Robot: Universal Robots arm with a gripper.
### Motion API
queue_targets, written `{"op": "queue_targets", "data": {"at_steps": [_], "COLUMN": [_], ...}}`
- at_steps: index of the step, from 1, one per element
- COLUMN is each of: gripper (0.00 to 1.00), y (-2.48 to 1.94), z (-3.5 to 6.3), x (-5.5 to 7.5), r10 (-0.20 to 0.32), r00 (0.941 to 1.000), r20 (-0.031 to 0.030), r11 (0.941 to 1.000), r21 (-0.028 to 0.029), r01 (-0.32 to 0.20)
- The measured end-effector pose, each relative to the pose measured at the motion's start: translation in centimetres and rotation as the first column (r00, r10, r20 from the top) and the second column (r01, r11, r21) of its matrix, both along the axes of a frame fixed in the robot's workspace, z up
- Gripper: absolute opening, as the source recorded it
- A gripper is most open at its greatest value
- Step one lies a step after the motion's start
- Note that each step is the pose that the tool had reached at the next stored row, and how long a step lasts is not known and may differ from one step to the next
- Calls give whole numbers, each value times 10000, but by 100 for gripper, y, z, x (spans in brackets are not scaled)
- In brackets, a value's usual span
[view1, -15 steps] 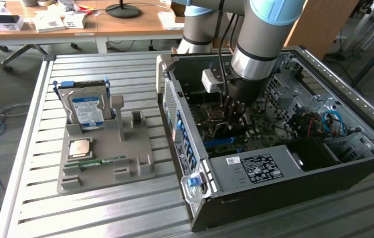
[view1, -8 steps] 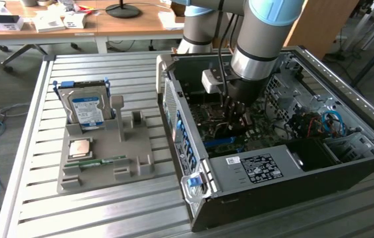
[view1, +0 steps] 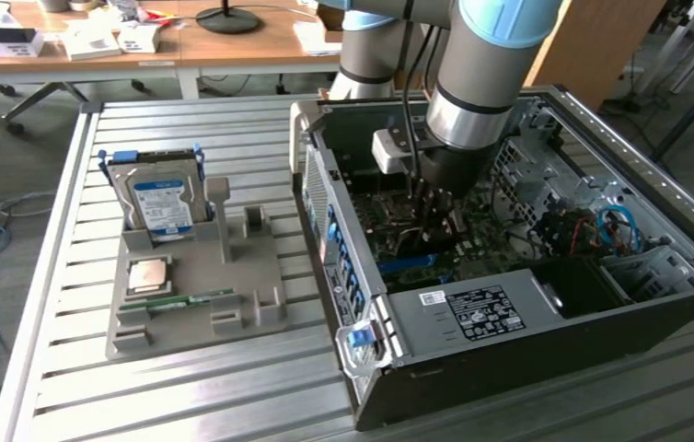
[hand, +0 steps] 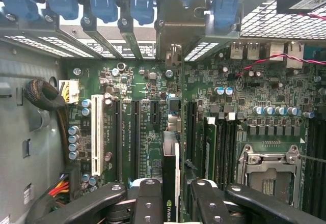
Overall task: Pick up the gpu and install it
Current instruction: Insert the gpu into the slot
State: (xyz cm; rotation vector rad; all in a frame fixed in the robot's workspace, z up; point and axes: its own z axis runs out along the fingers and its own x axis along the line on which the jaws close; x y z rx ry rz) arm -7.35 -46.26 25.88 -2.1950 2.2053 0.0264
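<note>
The black two-fingered gripper [hand: 170, 196] is pinching the thin dark flat gpu card [hand: 169, 175] between its jaws, holding it edge-on inside the open grey metal computer case [view1: 470, 368]. Just beyond the fingers, the card is hanging over the green motherboard [hand: 254, 91], roughly in line with the long black expansion slots [hand: 135, 137] and close beside the upright memory sticks [hand: 209, 147]. Whether its lower edge is touching a slot cannot be told. Farther on, the row of blue plastic latches [hand: 104, 2] is lining the rear wall. The risks, as I judge them: the card is sitting slightly off a slot's line, so pressing could jam its contacts or bend the board; its end could snag on the rear frame; a tilt in the pinch could knock the memory sticks.
</note>
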Motion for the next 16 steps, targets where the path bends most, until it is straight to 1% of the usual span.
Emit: {"op": "queue_targets", "data": {"at_steps": [16], "gripper": [26], "y": [0], "z": [-31], "x": [0], "r10": [0], "r00": [10000], "r20": [0], "r11": [10000], "r21": [0], "r01": [0]}}
